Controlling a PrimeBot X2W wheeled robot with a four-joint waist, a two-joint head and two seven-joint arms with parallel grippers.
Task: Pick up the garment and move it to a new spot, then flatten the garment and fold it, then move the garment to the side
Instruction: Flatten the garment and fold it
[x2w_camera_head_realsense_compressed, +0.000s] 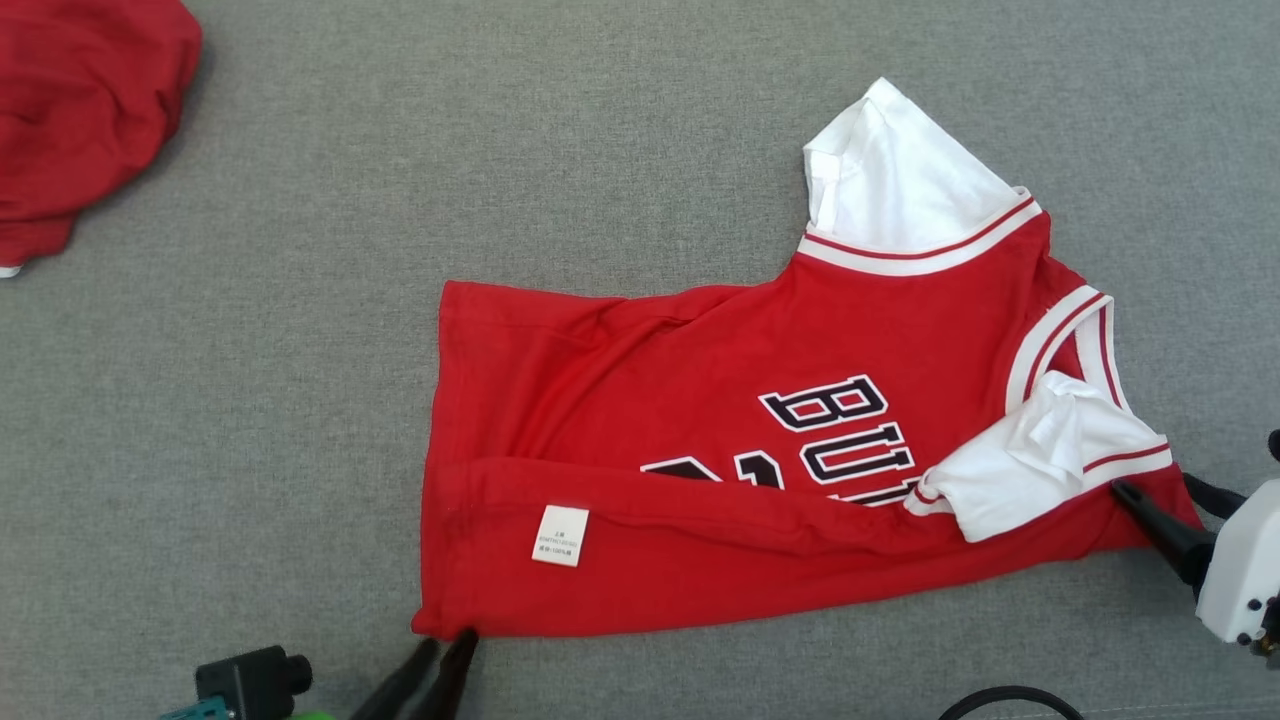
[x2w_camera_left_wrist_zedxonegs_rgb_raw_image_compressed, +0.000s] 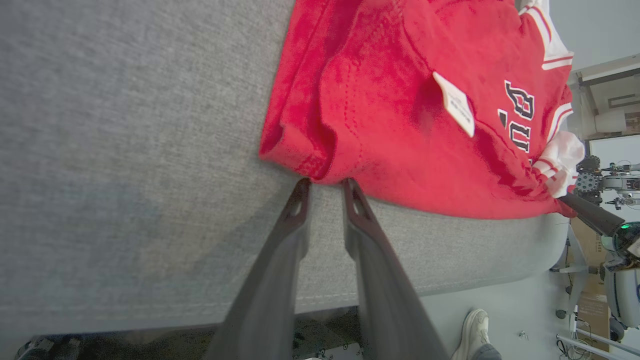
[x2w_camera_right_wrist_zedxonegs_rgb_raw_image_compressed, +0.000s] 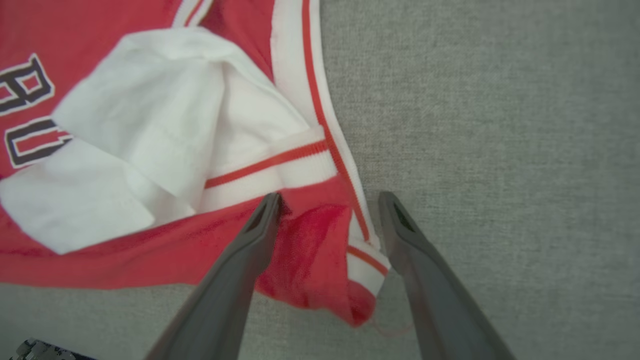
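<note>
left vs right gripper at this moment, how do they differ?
Opening: the left gripper has its jaws narrowly apart, the right gripper has them wide. Place: the left gripper sits at the jersey hem corner, the right gripper straddles its shoulder end. Shared: both are at the jersey's near edge, and neither looks clamped on cloth.

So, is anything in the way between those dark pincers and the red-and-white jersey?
Nothing visible. The left gripper sits at the hem corner of the red-and-white basketball jersey; the right gripper, fingers open, straddles its shoulder corner.
</note>
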